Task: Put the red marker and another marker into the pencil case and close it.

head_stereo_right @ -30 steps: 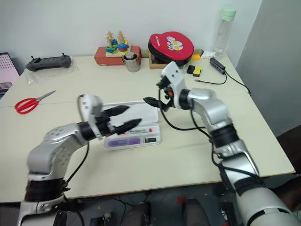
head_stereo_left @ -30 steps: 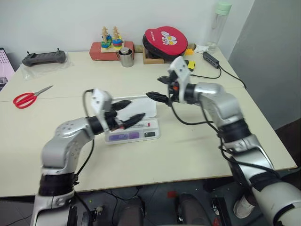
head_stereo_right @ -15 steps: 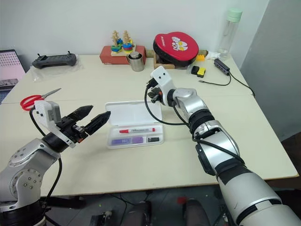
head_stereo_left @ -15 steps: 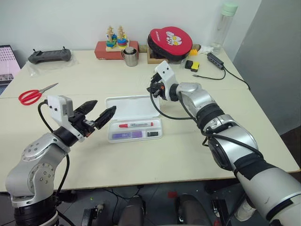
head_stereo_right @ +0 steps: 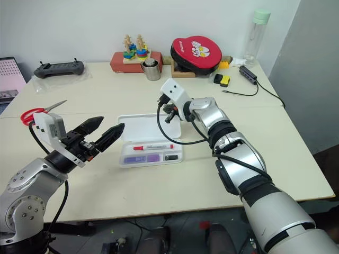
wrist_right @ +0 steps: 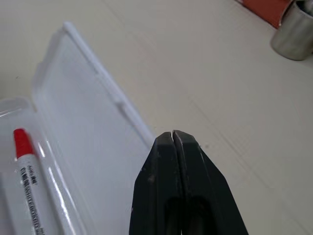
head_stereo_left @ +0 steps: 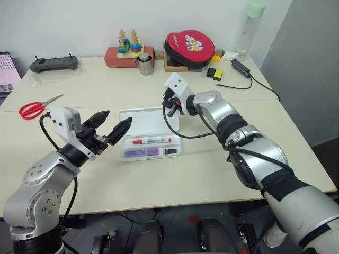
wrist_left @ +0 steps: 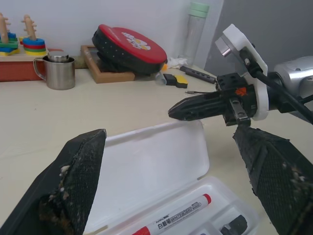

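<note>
The pencil case (head_stereo_left: 151, 120) lies open mid-table, its lid flat on the table behind the tray. In the tray, the red marker (head_stereo_left: 151, 141) lies lengthwise. The purple marker (head_stereo_left: 139, 152) lies in front of it, next to a small black piece (head_stereo_left: 168, 151). My right gripper (head_stereo_left: 169, 110) is shut and empty. Its tips hover just over the lid's far right corner (wrist_right: 122, 105). My left gripper (head_stereo_left: 119, 117) is open and empty, raised off the table just left of the case and pointing at it.
Red scissors (head_stereo_left: 33, 108) lie at the far left. Along the back stand a black controller (head_stereo_left: 50, 63), a ring toy (head_stereo_left: 126, 45), a steel cup (head_stereo_left: 144, 64), a red round pouch (head_stereo_left: 189, 47) and a bottle (head_stereo_left: 249, 26). A cable hub (head_stereo_left: 238, 67) is back right.
My right gripper has shut and dropped to the lid's far right corner. My left gripper has drawn back from over the case to its left, still open.
</note>
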`<state>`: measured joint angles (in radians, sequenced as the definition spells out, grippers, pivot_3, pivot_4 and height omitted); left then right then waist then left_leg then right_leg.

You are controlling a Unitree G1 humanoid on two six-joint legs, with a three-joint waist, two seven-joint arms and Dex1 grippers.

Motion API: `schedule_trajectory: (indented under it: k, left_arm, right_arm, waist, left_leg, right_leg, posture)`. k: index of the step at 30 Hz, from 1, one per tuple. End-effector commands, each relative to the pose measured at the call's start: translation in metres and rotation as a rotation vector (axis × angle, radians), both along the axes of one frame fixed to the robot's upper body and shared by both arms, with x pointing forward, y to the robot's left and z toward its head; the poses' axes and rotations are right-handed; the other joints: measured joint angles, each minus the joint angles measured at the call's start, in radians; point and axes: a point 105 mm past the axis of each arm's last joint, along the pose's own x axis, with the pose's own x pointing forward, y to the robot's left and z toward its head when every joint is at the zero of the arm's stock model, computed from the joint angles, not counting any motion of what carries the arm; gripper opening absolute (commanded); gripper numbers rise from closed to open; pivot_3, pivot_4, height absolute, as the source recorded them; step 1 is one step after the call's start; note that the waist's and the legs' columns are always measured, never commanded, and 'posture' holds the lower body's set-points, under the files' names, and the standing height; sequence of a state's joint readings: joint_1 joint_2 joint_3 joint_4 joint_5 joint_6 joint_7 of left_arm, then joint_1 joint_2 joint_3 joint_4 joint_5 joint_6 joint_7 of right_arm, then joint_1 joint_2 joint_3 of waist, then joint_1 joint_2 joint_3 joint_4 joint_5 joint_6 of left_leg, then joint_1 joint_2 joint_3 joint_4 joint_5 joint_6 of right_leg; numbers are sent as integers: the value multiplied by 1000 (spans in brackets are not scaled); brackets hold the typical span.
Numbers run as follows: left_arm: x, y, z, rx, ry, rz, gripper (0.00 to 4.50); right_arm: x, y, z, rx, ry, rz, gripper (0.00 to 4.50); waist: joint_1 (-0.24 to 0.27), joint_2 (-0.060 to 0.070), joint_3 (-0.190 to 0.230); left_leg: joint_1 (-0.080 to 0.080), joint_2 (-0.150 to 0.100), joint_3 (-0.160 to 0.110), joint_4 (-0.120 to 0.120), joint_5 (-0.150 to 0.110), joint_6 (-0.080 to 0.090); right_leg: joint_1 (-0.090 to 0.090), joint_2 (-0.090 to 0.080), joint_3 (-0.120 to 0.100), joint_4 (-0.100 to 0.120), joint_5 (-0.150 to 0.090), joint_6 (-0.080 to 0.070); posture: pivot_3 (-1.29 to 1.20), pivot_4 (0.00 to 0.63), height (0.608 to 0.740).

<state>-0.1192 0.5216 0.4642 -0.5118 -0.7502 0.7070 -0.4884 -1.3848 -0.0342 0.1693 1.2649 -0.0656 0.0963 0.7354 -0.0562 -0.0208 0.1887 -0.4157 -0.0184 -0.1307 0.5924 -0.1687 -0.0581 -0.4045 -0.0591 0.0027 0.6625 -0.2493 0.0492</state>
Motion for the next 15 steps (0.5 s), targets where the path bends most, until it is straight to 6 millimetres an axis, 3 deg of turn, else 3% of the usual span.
schedule_trajectory:
  k: [1,4,8,15]
  left_arm:
    - [-5,-8,13,13,-54,-27,4500]
    - [-5,-10,13,16,-52,-33,4500]
    - [-4,-12,14,14,-56,-40,4500]
    - [-4,-15,14,11,-46,-64,4500]
  right_arm:
    - [16,-17,41,111,-93,-113,21]
    - [24,-33,42,105,-121,-183,21]
    - [31,-57,26,45,-125,-257,21]
    - [20,-46,-2,1,-49,-155,21]
  waist:
    - [2,0,0]
    - [6,0,0]
    - [0,0,0]
    - [-3,0,0]
  left_leg:
    - [0,0,0,0,0,0]
    - [0,0,0,0,0,0]
    - [0,0,1,0,0,0]
    - [1,0,5,0,0,0]
  right_leg:
    - [0,0,0,0,0,0]
    - [0,0,0,0,0,0]
    - [0,0,1,0,0,0]
    - [0,0,5,0,1,0]
  posture:
    - [0,150,740]
    - [0,150,740]
    - [0,150,740]
    - [0,150,740]
